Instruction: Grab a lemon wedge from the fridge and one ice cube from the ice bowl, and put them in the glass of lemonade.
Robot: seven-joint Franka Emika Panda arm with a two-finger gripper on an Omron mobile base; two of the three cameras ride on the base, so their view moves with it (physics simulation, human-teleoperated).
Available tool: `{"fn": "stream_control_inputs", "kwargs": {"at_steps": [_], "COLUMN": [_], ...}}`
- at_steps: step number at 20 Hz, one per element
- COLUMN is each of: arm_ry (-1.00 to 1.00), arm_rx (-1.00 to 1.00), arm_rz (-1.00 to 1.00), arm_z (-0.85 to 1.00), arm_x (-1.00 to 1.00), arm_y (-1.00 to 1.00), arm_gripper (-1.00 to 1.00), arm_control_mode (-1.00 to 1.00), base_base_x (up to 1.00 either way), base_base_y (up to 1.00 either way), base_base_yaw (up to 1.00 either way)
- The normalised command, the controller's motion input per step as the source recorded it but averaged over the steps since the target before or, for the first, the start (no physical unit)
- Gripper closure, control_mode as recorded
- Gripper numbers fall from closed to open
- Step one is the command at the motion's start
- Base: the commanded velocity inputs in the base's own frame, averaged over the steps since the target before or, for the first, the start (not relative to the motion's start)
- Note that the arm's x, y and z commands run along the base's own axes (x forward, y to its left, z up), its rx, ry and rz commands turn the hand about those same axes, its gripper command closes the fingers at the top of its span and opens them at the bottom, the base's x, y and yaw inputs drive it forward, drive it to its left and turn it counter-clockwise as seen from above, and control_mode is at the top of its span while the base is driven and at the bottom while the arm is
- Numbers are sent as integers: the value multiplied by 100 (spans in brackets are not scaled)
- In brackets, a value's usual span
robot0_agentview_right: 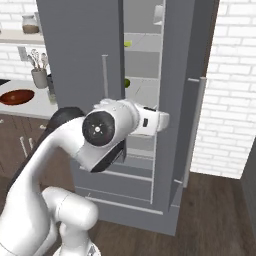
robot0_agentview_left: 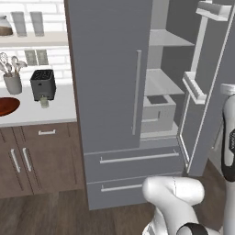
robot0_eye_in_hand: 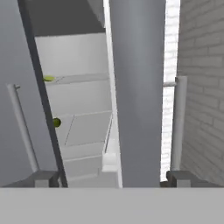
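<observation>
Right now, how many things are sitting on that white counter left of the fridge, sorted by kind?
Wooden ice bowl: 1
Grey utensil cup: 1
Black toaster: 1
Glass of lemonade: 1
Total: 4 on the counter, counted from the left base view.

White brick wall (robot0_agentview_right: 230,90) right of the appliance, same brick behind the counter. Dark wood plank floor (robot0_agentview_left: 50,215). Brown wooden cabinets (robot0_agentview_left: 32,158) under a pale countertop (robot0_agentview_left: 46,110), shelf (robot0_agentview_left: 32,40) above. Flat, even lighting.
</observation>
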Motion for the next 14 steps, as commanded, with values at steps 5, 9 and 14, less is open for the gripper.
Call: {"fn": "stream_control_inputs", "kwargs": {"at_steps": [5,9,14], "arm_ry": [16,23,32], "arm_rx": [-42,-40,-36], "arm_rz": [-4,-12,-21], "arm_z": [71,6,-20], "arm_x": [7,84,100], "arm_y": [100,100,90], "arm_gripper": [-100,-100,-100], "arm_control_mode": [-100,-100,-100], "base_base_x": [0,0,0], "base_base_y": [0,0,0], "base_base_yaw": [0,0,0]}}
